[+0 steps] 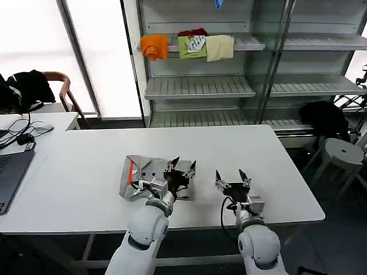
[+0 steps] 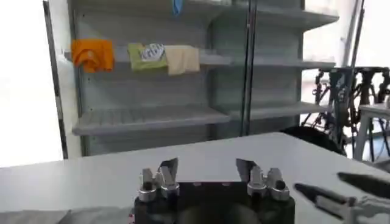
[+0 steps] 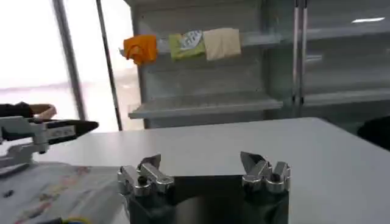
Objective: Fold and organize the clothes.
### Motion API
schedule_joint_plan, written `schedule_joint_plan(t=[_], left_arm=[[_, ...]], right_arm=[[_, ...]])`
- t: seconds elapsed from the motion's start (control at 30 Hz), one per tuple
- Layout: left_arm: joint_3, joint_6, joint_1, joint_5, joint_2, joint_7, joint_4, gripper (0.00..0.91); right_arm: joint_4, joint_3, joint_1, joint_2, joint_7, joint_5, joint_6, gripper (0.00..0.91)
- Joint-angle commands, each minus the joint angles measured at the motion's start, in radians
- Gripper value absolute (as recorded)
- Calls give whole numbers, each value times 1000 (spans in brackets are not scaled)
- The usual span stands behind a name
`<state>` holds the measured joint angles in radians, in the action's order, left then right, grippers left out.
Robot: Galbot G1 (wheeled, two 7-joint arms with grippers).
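Hidden or cut off, as I see it from the controls: the folded grey shirt (image 1: pixel 143 175) is partly covered on its near right side by my left gripper (image 1: pixel 182 165), and in the right wrist view the shirt (image 3: pixel 58 193) runs off the picture's edge. The laptop (image 1: pixel 10 175) is cropped at the head view's border. The shirt's print (image 3: pixel 46 198) is too blurred to read.

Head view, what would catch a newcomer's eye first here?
A crumpled light grey shirt with an orange-red strip lies on the white table. The open left gripper hovers at its right edge, the open right gripper just beside. Behind, bright folded cloths sit on a grey shelf.
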<state>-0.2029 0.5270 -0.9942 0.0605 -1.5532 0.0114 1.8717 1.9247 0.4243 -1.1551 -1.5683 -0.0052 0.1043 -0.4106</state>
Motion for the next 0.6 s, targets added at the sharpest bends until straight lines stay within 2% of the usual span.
schedule_joint_plan(t=[0.03, 0.17, 0.43, 0.47, 0.5, 0.53, 0.57, 0.6], left_arm=[[-114, 5, -18, 73, 80, -14, 105, 907], [-235, 7, -37, 130, 130, 1, 110, 907], [-392, 10, -85, 232, 184, 27, 107, 907], [-404, 10, -90, 240, 190, 28, 104, 907], [-420, 11, -96, 259, 196, 28, 102, 907], [-428, 11, -99, 263, 200, 29, 101, 907], [-436, 11, -100, 271, 201, 29, 101, 907], [-447, 14, -102, 278, 204, 28, 99, 907]], right_arm=[[-101, -110, 113, -90, -41, 225, -170, 907], [-172, -138, 135, -90, 1, 286, -171, 907], [-223, -171, 140, -79, 33, 348, -172, 907], [-225, -175, 139, -74, 39, 348, -172, 766], [-228, -180, 139, -66, 44, 355, -172, 524], [-228, -184, 138, -60, 45, 360, -172, 423], [-229, -186, 137, -58, 44, 361, -172, 262], [-230, -185, 134, -56, 46, 360, -172, 171]])
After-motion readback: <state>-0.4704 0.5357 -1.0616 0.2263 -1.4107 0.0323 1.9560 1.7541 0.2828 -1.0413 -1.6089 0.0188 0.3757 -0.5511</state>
